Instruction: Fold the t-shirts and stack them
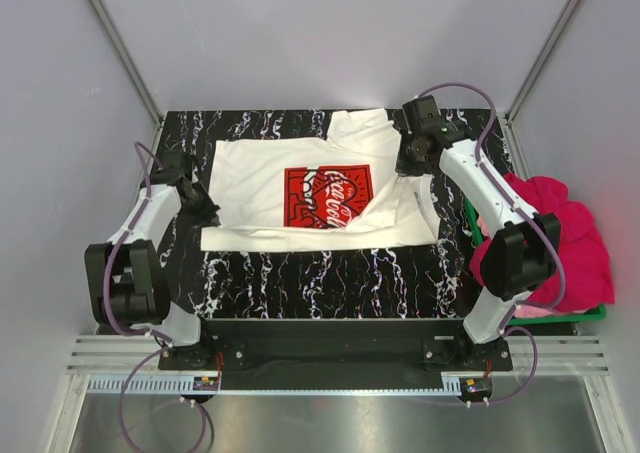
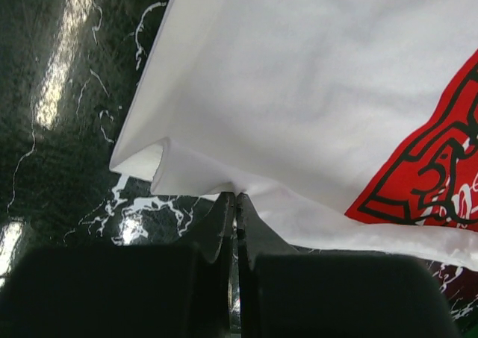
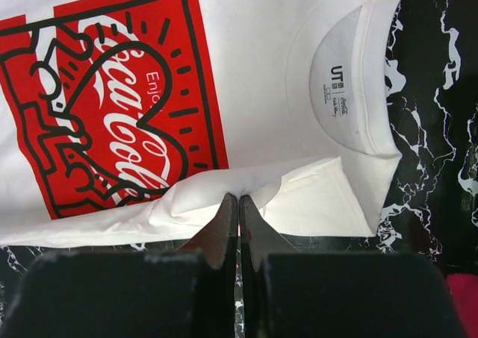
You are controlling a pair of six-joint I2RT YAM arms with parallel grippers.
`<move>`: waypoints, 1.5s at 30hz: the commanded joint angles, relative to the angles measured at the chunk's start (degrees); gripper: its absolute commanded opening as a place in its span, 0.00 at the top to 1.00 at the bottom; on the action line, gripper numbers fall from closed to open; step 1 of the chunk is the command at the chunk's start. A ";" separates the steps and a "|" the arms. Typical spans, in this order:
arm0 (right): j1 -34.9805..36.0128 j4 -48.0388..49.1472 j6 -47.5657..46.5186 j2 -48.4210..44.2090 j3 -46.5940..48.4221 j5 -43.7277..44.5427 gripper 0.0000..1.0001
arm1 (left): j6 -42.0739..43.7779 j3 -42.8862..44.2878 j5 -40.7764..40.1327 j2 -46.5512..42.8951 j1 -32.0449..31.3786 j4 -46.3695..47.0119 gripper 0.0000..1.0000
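Observation:
A white t-shirt (image 1: 260, 188) with a red square Coca-Cola print (image 1: 328, 195) lies spread on the black marbled table, collar toward the right. My left gripper (image 1: 207, 216) is at its left near corner, shut on a pinch of the hem edge (image 2: 236, 195), and the cloth (image 2: 299, 92) puckers at the tips. My right gripper (image 1: 408, 166) is at the shirt's right side near the collar (image 3: 351, 77), shut on a raised fold of white cloth (image 3: 239, 196) beside the print (image 3: 112, 107). Bright pink t-shirts (image 1: 560, 223) lie heaped at the right.
A green basket (image 1: 585, 315) holds the pink heap, off the table's right edge beside the right arm. Bare black marbled table (image 1: 320, 278) lies in front of the white shirt. Grey walls close in the back and sides.

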 commanded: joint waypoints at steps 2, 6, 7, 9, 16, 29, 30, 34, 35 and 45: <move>-2.08 1.13 -1.96 1.91 5.24 -0.57 1.00 | 2.03 4.96 -1.67 2.61 0.52 1.72 1.00; -3.66 1.39 -2.57 2.97 7.79 -1.01 1.00 | 2.55 6.90 -2.73 3.93 0.61 1.46 1.00; -3.75 0.87 -2.92 3.41 8.50 -1.18 1.00 | 2.64 7.60 -2.90 4.46 0.70 1.37 1.00; -4.28 0.34 -3.10 5.16 10.52 -1.53 1.00 | 3.08 8.57 -2.90 6.21 0.70 1.11 1.00; -4.98 0.69 -2.31 10.69 12.81 -2.67 1.00 | 3.08 11.38 -1.59 12.71 0.70 1.81 1.00; -8.14 -4.49 -1.34 32.82 34.30 -5.49 0.72 | 3.17 26.40 -1.76 26.78 1.31 -3.98 0.92; -8.41 -4.84 -1.60 34.16 36.17 -6.53 0.46 | 3.08 27.54 -2.11 28.09 1.31 -4.86 0.89; -9.37 -8.96 -2.13 38.21 43.65 -8.74 0.22 | 3.17 32.21 -1.59 29.08 1.66 -9.09 0.55; -9.55 -9.85 -2.05 37.43 42.88 -8.91 0.22 | 3.87 31.78 -1.58 28.20 1.66 -9.18 0.51; -9.47 16.42 6.04 13.17 -4.31 -27.63 0.26 | 7.74 12.29 -4.49 1.06 1.58 -5.14 0.21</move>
